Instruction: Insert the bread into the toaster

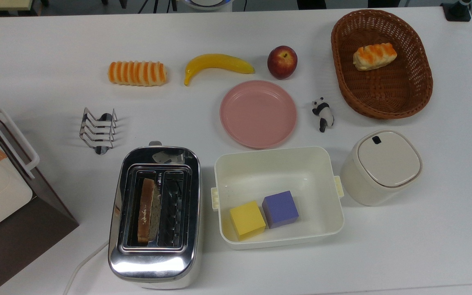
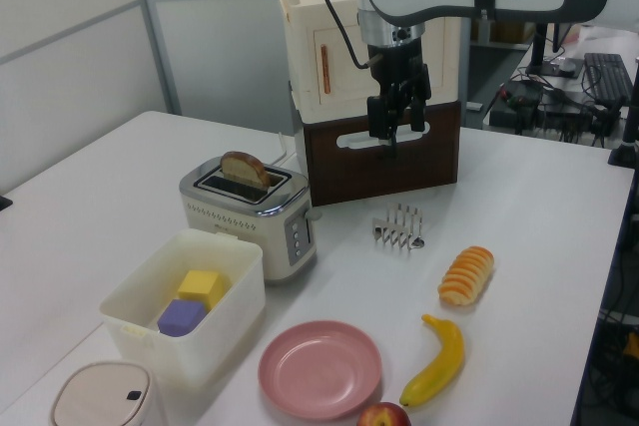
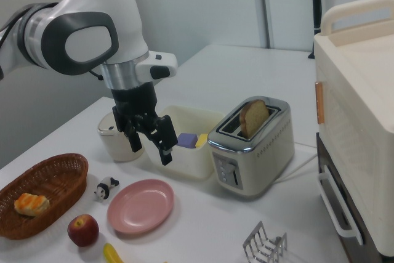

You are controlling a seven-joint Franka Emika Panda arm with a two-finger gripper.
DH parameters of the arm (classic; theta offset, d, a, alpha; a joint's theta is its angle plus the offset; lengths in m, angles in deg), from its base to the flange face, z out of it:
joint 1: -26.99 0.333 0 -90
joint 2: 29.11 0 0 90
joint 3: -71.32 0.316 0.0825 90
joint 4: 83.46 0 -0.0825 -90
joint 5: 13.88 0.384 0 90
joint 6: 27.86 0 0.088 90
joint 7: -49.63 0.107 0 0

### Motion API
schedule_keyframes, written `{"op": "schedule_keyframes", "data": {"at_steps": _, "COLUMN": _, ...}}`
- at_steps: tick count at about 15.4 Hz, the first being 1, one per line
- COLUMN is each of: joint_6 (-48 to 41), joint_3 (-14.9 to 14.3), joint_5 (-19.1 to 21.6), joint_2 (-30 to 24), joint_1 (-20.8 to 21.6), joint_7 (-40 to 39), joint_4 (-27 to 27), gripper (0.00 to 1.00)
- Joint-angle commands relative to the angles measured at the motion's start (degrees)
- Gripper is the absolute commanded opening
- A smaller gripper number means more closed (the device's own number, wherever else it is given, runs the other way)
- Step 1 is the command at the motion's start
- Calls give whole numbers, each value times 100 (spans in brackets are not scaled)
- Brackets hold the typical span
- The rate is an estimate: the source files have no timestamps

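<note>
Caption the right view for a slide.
Brown bread slice stands in the shiny chrome toaster; the black two-finger gripper hangs empty above the table.
</note>
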Motion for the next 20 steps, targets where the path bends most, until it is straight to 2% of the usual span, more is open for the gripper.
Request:
{"op": "schedule_keyframes", "data": {"at_steps": 1, "joint_6": -66, "joint_3": -40, "joint_5": -32, "joint_2": -40, "joint_1": 29, "joint_7": -73, "joint_4": 9, "gripper": 100}}
{"op": "schedule_keyframes", "data": {"at_steps": 9, "joint_6": -22, "joint_3": 22, "joint_5": -67, "joint_2": 4, "joint_1": 109, "joint_7": -73, "joint_4": -18, "gripper": 100}}
{"op": "schedule_keyframes", "data": {"at_steps": 17, "joint_6": 1058, "joint_3": 13, "joint_5": 3, "joint_2": 285, "joint_1": 82, "joint_7": -56, "joint_4": -18, "gripper": 100}}
{"op": "schedule_keyframes", "data": {"at_steps": 20, "joint_6": 1068, "joint_3": 13, "joint_5": 12, "joint_2": 285, "joint_1": 91, "joint_7": -47, "joint_4": -35, "gripper": 100}}
